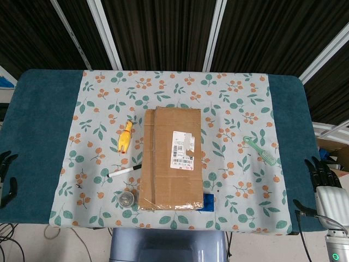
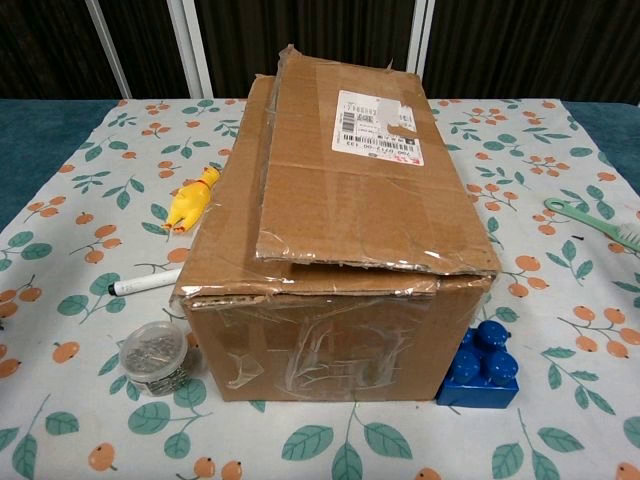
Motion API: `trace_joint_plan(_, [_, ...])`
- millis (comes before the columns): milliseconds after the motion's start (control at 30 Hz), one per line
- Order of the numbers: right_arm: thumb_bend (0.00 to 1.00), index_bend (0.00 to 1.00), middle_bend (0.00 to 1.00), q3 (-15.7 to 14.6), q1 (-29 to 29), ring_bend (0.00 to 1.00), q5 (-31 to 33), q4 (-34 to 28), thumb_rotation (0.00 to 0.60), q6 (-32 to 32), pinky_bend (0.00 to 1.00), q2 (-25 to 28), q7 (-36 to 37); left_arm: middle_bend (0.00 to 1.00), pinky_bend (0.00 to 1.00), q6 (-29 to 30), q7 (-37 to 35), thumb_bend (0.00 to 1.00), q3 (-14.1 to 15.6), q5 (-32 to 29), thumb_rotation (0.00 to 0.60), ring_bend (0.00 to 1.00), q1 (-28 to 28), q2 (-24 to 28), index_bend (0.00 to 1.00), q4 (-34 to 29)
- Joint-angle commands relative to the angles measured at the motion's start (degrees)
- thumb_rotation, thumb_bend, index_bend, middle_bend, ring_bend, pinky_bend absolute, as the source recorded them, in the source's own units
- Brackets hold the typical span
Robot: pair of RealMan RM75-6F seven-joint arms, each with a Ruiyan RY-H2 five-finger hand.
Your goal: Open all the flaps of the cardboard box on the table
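Note:
A brown cardboard box (image 1: 172, 158) stands in the middle of the floral tablecloth, and the chest view shows it close up (image 2: 340, 200). Its top flaps lie folded down, the right one overlapping the left and carrying a white shipping label (image 2: 380, 127). Torn clear tape clings to the near face. My left hand (image 1: 6, 177) hangs at the table's far left edge with its fingers apart, holding nothing. Off the right front corner, my right hand (image 1: 323, 183) is also spread and holds nothing. Both hands are far from the box and absent from the chest view.
Left of the box lie a yellow rubber chicken (image 1: 125, 136), a white marker (image 1: 124, 171) and a small clear tub of metal bits (image 1: 127, 198). A blue toy block (image 2: 482, 365) touches the box's near right corner. A green brush (image 1: 260, 150) lies to the right.

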Motion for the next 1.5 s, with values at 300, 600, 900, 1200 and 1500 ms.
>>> trace_joint_plan(300, [0.09,0.0,0.01,-0.02,-0.08,0.04,-0.14,-0.08,0.6,0.14,0.15,0.23,0.3,0.12,0.0,-0.11,0.01,0.59,0.24,0.23,0.6,0.03,0.07,0.13,0.16,-0.32])
trace_joint_plan(600, [0.09,0.0,0.01,0.13,-0.18,0.04,-0.1,-0.24,0.6,0.43,0.15,0.37,0.52,0.12,0.0,-0.67,-0.59,0.59,0.32,0.33,0.6,0.03,-0.17,0.22,0.16,0.05])
trace_joint_plan(900, [0.09,0.0,0.01,0.01,0.12,0.04,0.27,0.05,0.6,-0.47,0.15,0.13,0.19,0.12,0.0,-2.26,-3.99,0.59,0.72,0.38,0.6,0.03,-0.57,0.83,0.16,-0.31])
trace_joint_plan(1200, [0.09,0.0,0.01,0.16,-0.31,0.04,-0.32,-0.5,0.6,0.83,0.15,0.41,0.42,0.13,0.0,-11.39,-36.54,0.59,5.73,7.25,0.6,0.03,-3.47,9.35,0.17,-5.95])
trace_joint_plan(1500, [0.09,0.0,0.01,0.44,-0.29,0.04,0.18,-0.21,0.6,0.67,0.15,0.77,1.63,0.12,0.02,-25.87,-56.2,0.59,4.38,5.83,0.6,0.04,-13.22,15.78,0.16,-9.21])
